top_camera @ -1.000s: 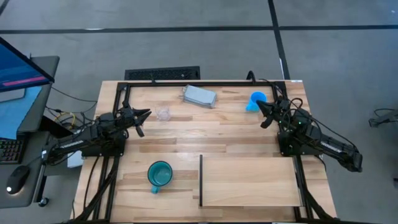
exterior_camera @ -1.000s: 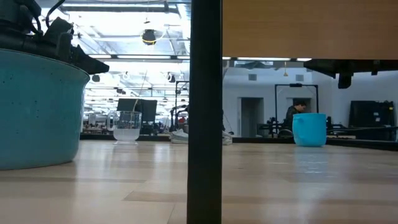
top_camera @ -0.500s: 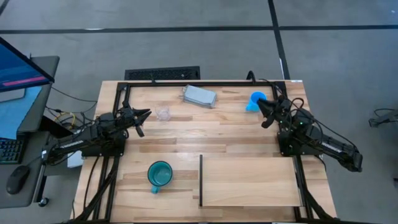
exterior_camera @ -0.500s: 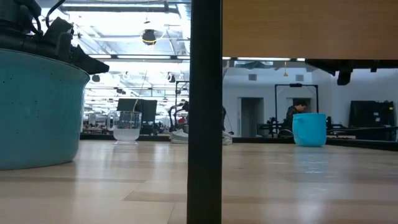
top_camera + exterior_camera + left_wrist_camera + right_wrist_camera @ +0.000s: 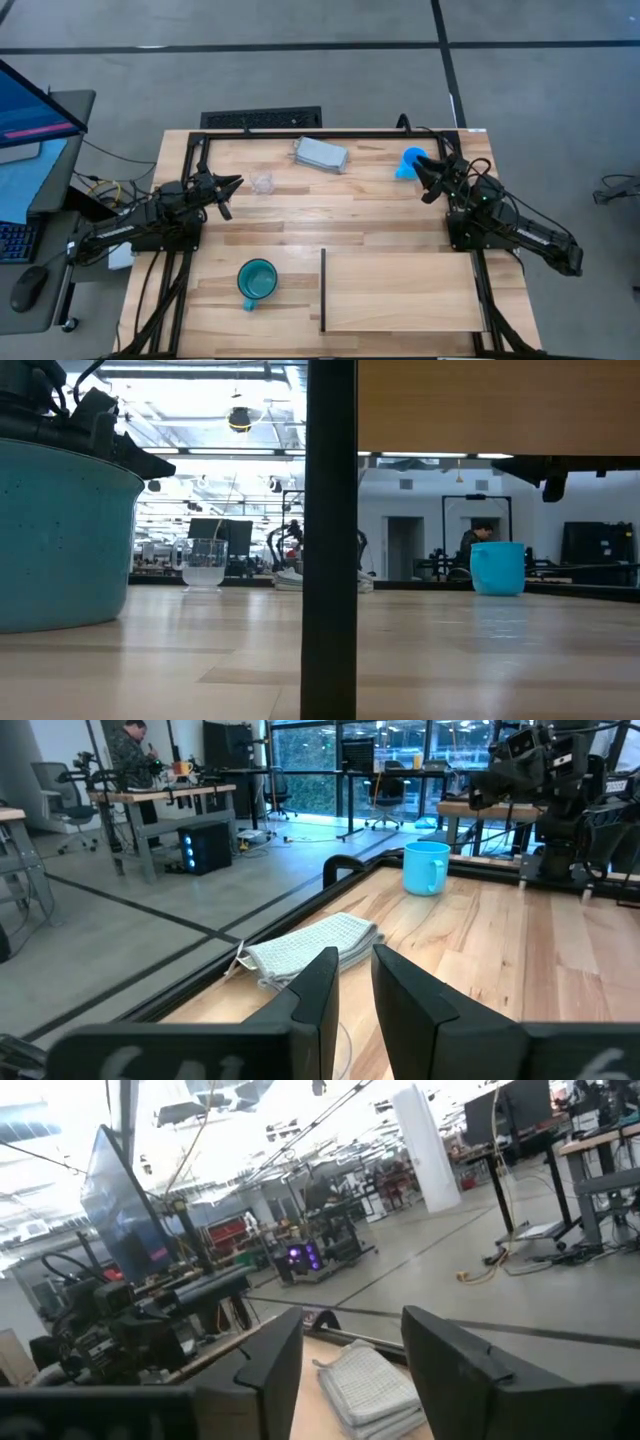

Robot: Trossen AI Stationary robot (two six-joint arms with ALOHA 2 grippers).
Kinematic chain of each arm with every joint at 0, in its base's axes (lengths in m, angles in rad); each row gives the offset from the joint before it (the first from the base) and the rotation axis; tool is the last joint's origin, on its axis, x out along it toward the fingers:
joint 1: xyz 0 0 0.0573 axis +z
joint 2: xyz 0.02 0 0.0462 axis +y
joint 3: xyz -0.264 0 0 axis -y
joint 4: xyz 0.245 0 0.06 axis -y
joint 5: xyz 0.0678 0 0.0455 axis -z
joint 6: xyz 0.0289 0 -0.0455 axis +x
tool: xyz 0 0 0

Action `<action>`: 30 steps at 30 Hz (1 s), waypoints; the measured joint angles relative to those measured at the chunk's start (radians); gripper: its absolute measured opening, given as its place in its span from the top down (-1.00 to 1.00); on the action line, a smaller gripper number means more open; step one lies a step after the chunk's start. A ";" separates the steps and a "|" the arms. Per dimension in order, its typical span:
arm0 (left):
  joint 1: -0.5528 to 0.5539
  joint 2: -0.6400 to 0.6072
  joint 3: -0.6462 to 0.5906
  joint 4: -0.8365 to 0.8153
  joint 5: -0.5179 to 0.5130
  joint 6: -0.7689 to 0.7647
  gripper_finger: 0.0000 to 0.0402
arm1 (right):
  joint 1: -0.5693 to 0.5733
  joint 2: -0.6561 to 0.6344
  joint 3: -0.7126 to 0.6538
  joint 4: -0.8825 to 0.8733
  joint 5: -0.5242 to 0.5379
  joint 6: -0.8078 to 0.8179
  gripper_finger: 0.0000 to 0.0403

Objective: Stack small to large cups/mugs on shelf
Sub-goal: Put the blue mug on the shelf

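The clear cup (image 5: 262, 183) (image 5: 204, 563) stands on its base at the far left of the table. My left gripper (image 5: 235, 184) (image 5: 355, 990) hovers just left of it, its fingers a narrow gap apart with nothing between them. The bright-blue mug (image 5: 412, 160) (image 5: 497, 567) (image 5: 428, 867) stands upright at the far right. My right gripper (image 5: 424, 182) (image 5: 352, 1370) is open beside its near side, raised off the table. The teal mug (image 5: 257, 280) (image 5: 60, 530) stands near the front, left of the shelf (image 5: 400, 292) and its dark upright edge (image 5: 322, 290) (image 5: 330, 540).
A grey folded block (image 5: 320, 155) (image 5: 310, 945) (image 5: 368, 1380) lies at the far middle, between the clear cup and the blue mug. A black frame rail (image 5: 300, 133) runs along the table's far edge. A monitor and keyboard (image 5: 20, 150) sit off the table's left side.
My right gripper has opened while staying beside the blue mug. The left arm and the cups have kept still.
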 joint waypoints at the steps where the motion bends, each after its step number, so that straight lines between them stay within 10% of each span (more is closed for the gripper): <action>1: 0.000 0.000 0.000 0.000 0.000 0.000 0.72 | 0.000 0.000 0.000 0.000 0.000 0.000 0.00; 14: 0.000 0.000 0.000 0.000 0.000 0.000 0.72 | 0.003 0.038 0.172 -0.031 -0.096 -0.171 -0.38; 30: 0.000 0.000 0.000 0.000 0.000 0.000 0.72 | 0.003 0.394 0.725 -0.665 -0.111 -0.228 -0.38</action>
